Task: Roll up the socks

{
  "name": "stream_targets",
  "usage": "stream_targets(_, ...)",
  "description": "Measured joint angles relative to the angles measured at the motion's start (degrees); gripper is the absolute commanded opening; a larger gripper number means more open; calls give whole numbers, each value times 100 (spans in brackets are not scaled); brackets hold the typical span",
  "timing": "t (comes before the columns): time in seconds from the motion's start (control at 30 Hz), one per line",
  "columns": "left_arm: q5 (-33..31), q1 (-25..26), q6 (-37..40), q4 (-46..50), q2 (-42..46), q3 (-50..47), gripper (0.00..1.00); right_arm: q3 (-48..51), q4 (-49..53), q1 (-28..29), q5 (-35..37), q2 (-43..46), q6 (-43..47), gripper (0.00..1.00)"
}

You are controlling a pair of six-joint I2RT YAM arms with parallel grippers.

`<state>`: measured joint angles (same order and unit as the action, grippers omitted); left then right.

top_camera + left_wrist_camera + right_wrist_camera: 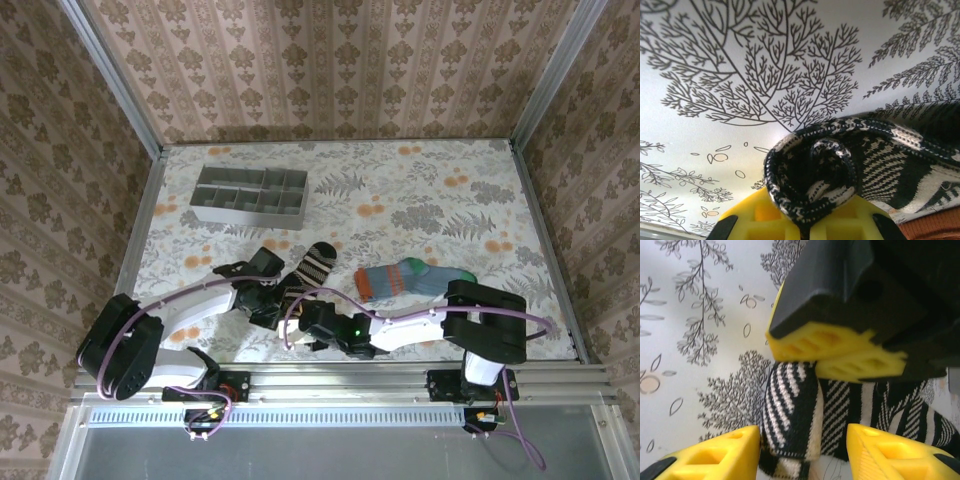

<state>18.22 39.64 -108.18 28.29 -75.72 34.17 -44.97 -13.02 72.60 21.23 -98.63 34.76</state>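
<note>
Gripping rolled black-and-cream sock [815, 170], left pincer [805, 220] clamped.

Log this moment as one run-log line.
left gripper: shut on black-and-cream sock, end curled | right gripper: open, astride it | teal-grey sock: unrolled, untouched

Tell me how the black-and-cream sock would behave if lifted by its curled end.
Probably floppy: the black-and-cream sock is soft knit, its end curled in a loose coil. Its free length, lying flat on the table, would likely droop. The coil may unroll if the left gripper, shut on it, lets go.
</note>
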Motion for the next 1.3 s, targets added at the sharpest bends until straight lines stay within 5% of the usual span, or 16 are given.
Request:
stream_targets(0.4,79,-168,192,-37,-35,7,0,-387,227,-24,197,-485,-439,0)
stream_targets(0.47,76,-201,251,-48,-28,9,0,-409,278,-63,109,-483,-605,0)
stream_targets(0.6,7,-330,463,-66,59,9,31,-474,393,-319,-450,-428,-973,0)
stream_targets(0.8,-190,-863,833,46,584,-17,53,-553,638,-874,-1589,-345,-1464,0)
stream_targets(1.0,-343,-1261,1036,149,1344,-68,57,-595,802,-1305,-2544,-332,-1705,0)
stream_targets(1.3,-345,-1204,1246,66,1679,-264,53,-994,1462,-1856,-3711,-507,-1963,0)
